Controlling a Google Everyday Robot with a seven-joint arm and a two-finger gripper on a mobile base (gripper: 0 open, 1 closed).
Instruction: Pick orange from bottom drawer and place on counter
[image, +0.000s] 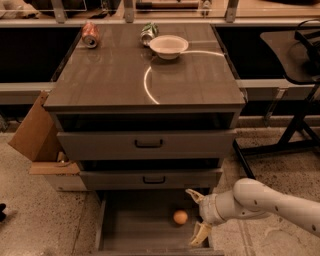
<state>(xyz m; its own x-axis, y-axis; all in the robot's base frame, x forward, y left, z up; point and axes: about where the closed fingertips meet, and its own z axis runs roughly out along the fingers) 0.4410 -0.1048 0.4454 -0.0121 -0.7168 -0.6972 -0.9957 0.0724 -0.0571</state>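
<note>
The orange (180, 217) lies on the bare floor of the open bottom drawer (135, 227), right of its middle. My gripper (195, 216) hangs at the drawer's right side, just right of the orange, open, with one pale finger (194, 195) above and one (199, 234) below. It holds nothing. The white arm (270, 202) reaches in from the right. The counter (120, 80) is the glossy grey-brown cabinet top with a curved light reflection.
A white bowl (169, 46), a red crushed can (90, 35) and a green crushed can (148, 32) sit at the counter's back. Two upper drawers with black handles (148, 144) are partly open. A cardboard box (37, 140) stands left; a black stand (295, 100) stands right.
</note>
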